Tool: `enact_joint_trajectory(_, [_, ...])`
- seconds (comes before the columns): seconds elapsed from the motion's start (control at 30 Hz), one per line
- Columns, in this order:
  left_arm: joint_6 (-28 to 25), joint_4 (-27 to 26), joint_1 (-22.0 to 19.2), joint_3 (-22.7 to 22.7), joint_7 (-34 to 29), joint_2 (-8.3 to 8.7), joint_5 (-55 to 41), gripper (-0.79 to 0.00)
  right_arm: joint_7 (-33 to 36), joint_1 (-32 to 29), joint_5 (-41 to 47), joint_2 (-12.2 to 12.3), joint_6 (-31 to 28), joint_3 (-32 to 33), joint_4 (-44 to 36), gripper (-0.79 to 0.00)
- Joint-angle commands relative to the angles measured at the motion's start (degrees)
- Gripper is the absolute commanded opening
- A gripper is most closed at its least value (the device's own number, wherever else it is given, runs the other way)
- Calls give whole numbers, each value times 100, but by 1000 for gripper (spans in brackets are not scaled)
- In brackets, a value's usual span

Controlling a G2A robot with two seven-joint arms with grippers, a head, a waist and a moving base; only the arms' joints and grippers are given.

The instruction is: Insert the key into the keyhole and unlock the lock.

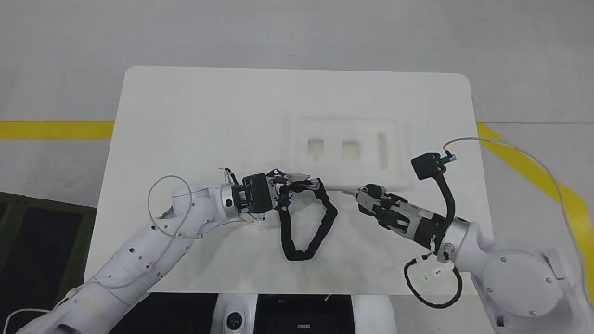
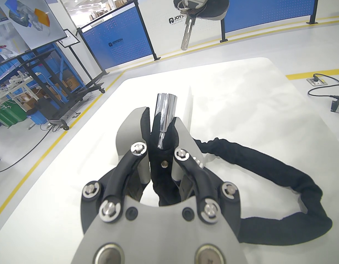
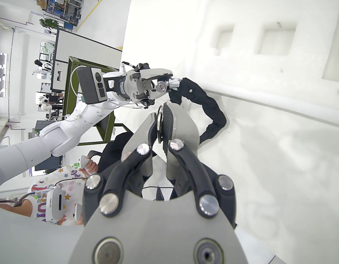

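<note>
Left gripper (image 2: 159,119): fingers were clamped on the chrome lock (image 2: 166,111), its keyhole (image 3: 160,85) facing the other arm. Right gripper (image 3: 159,112): fingers pinched the head of the key (image 2: 187,32), blade aimed at the lock, tip apart from it (a gap of air lay between). Black chain (image 2: 268,163) looped toward the near edge of the table (image 1: 186,111), ending inside it. Foam tray (image 1: 394,125) lay just beyond both grippers; side edges stood well apart
</note>
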Motion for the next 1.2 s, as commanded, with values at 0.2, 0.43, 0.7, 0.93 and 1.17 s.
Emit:
enact_joint_trajectory(0.2, [0, 0, 0, 0, 0, 0, 0, -785, -143, -11, 66, -6, -39, -24, 58, -785])
enact_joint_trajectory(0.43, [-136, -2, 73, -58, 26, -15, -66, -785, -13, 298, 310, -12, -70, -328, 269, -785])
enact_joint_trajectory(0.7, [-317, 189, 26, -78, 418, -36, 69, -785, 196, 723, 348, -18, 238, -737, 432, -785])
enact_joint_trajectory(0.93, [-403, 313, -37, -66, 580, -68, 170, -785, 171, 1010, 201, -27, 545, -1017, 533, -785])
enact_joint_trajectory(1.17, [-408, 414, -58, -76, 698, -102, 167, -785, 187, 1172, 13, -20, 779, -1142, 496, -785])
